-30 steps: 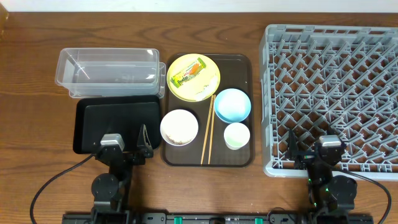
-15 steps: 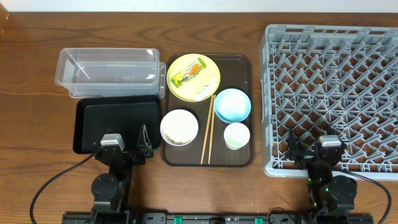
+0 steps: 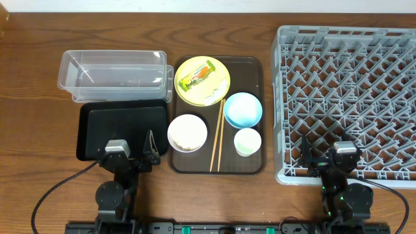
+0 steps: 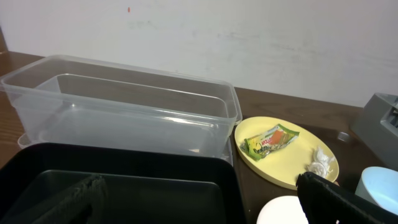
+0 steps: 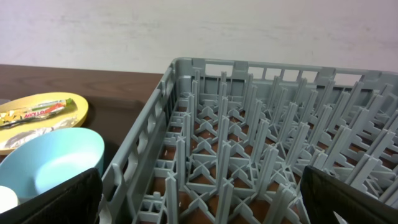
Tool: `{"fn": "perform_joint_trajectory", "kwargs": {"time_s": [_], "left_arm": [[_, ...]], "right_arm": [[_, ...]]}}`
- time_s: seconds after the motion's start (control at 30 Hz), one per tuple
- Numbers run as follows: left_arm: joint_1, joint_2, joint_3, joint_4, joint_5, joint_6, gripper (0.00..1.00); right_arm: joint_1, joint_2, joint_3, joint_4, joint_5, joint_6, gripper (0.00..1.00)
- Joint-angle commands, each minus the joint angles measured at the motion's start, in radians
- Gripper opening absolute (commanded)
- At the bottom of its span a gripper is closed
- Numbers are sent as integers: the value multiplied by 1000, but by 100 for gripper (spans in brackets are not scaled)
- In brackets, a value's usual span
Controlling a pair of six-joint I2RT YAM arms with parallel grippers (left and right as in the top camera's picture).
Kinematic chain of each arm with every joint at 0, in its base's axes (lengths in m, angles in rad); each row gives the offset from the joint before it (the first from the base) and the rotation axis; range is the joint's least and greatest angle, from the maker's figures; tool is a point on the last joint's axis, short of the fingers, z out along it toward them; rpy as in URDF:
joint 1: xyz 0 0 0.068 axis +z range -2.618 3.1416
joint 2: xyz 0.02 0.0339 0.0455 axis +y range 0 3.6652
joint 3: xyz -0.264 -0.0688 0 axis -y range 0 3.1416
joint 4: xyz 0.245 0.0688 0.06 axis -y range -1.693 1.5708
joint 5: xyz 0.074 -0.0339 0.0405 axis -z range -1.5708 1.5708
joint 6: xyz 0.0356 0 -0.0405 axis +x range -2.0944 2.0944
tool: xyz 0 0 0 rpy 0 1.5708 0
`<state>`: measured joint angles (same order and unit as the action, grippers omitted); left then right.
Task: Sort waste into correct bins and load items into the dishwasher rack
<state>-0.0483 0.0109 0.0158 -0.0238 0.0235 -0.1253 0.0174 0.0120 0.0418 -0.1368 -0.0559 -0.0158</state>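
Both arms low at the near edge. Left gripper (image 4: 199, 180) wide, empty, by black tray (image 3: 97, 130). Right gripper (image 5: 200, 174) wide, empty, at rack (image 3: 344, 97) edge. Nothing sorted yet, it seems. Wrapper (image 3: 197, 76) lies on plate (image 3: 218, 91), far end of brown tray (image 3: 250, 166). Next: left arm reaches across and pinches the wrapper.
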Motion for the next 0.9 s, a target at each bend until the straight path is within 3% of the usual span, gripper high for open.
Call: {"fn": "perform_joint_trajectory", "kwargs": {"time_s": [0.0, 0.67, 0.87], "left_arm": [[3, -7, -12, -47, -24, 17, 100], [3, -7, -12, -47, -24, 16, 100], [3, 9, -8, -52, -23, -82, 100]], "right_arm": [[14, -5, -6, 2, -4, -16, 99], [14, -5, -5, 14, -4, 16, 99], [14, 6, 32, -33, 0, 71, 99]]}}
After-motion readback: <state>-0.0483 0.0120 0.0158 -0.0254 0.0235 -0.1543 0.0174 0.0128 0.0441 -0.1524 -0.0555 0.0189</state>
